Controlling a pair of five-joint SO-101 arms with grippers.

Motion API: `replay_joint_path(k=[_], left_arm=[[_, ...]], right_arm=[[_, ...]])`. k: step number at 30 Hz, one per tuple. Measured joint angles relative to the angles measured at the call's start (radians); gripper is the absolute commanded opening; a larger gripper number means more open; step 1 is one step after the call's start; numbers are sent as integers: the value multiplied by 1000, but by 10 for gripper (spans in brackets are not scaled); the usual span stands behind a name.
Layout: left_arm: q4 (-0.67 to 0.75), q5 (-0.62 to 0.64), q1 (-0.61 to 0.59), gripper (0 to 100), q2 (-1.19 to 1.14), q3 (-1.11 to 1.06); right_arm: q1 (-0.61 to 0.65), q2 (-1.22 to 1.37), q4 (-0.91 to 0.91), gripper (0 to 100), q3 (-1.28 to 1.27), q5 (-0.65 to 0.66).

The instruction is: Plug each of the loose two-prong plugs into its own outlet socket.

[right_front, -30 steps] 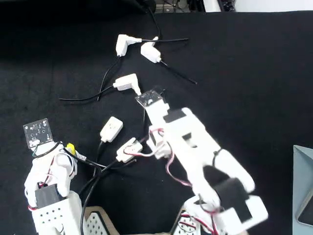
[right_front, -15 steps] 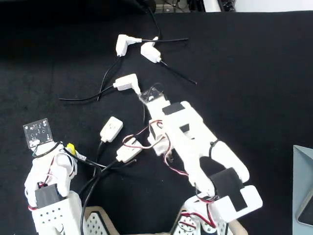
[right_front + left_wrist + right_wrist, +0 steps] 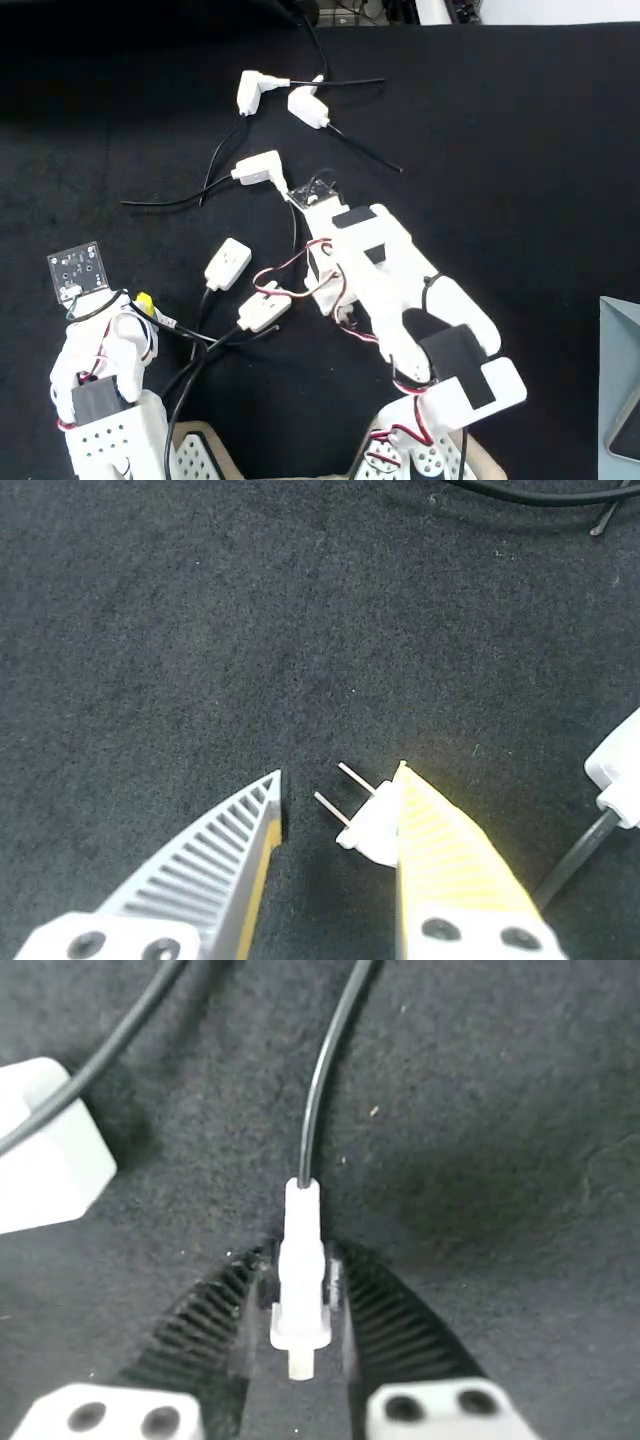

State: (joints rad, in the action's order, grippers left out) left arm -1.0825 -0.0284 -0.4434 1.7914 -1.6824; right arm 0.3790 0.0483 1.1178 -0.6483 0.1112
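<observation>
Your right gripper (image 3: 298, 1265) pinching a white plug (image 3: 300, 1222), your left gripper (image 3: 338, 783) with fingers spread, two-prong plug (image 3: 366, 826) just beside one finger.

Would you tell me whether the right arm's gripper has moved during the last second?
Yes. The right gripper, shut on a slim white plug, has sunk slightly, down to the black table.
</observation>
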Motion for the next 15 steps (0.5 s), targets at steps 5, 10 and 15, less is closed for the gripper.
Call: replay_joint_path(k=[5,10,15], left_arm=[[0,0,0,177,0,0],[0,0,0,177,0,0],[0,0,0,180,0,0]], right_arm=[[2,-8,52,11,44,20],[0,-161,152,11,94,20],[0,-361,166,11,89,21]])
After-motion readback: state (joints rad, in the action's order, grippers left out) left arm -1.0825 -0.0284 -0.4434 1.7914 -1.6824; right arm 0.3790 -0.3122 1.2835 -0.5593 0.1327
